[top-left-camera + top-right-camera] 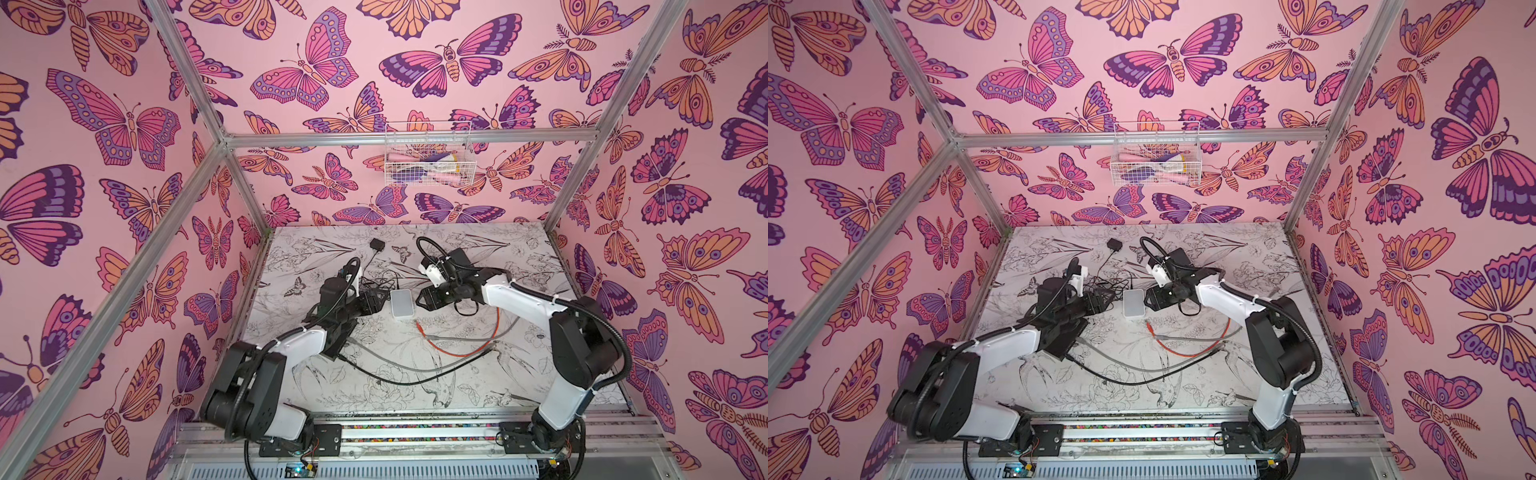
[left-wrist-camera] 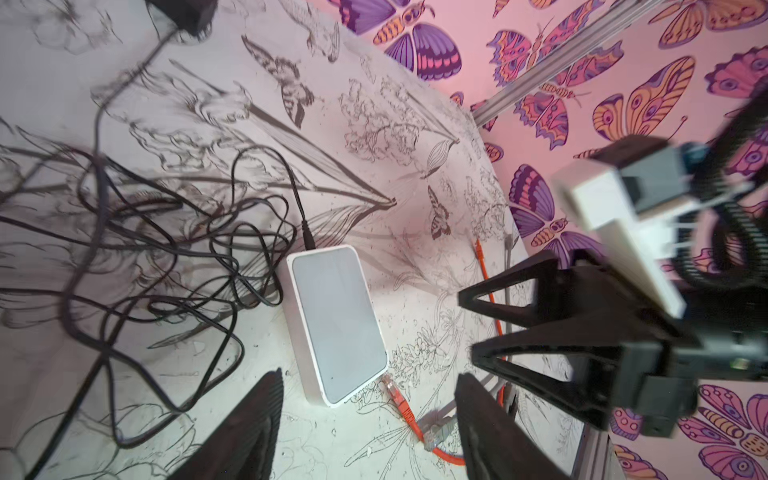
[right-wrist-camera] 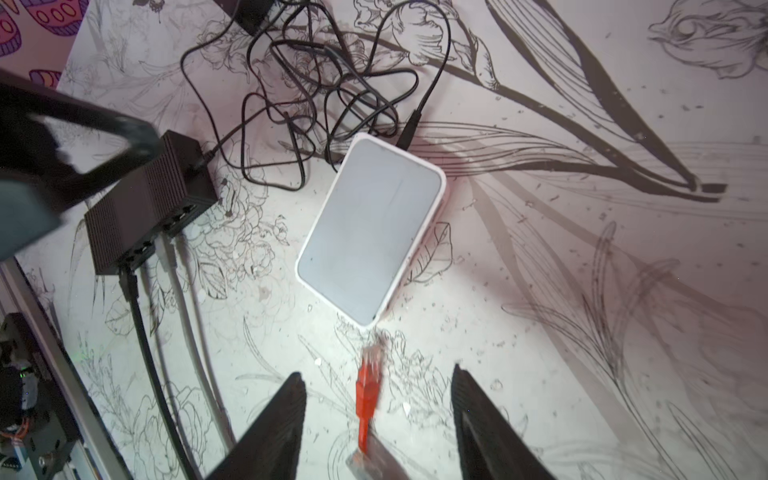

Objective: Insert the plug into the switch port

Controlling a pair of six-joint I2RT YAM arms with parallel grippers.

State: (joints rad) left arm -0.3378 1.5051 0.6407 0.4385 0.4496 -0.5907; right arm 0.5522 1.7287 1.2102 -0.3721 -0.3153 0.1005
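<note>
Orange plug (image 3: 368,386) lies loose on the surface (image 3: 540,291), not in a port. Its tip is at the near corner of the white switch (image 3: 370,232), at the switch's 5 o'clock in both top views. Right claw (image 3: 376,370), at 3 o'clock: jaws apart, held above and away from the plug with nothing between them. Left claw (image 2: 369,372), at 9 o'clock: jaws apart, gripping nothing.

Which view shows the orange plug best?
Right wrist view: the orange plug lies close up beyond the fingers of the open right claw, just short of the white switch, slightly blurred. Left wrist view shows it smaller but sharper, by the switch's corner. In both top views it is a tiny orange tip.
</note>
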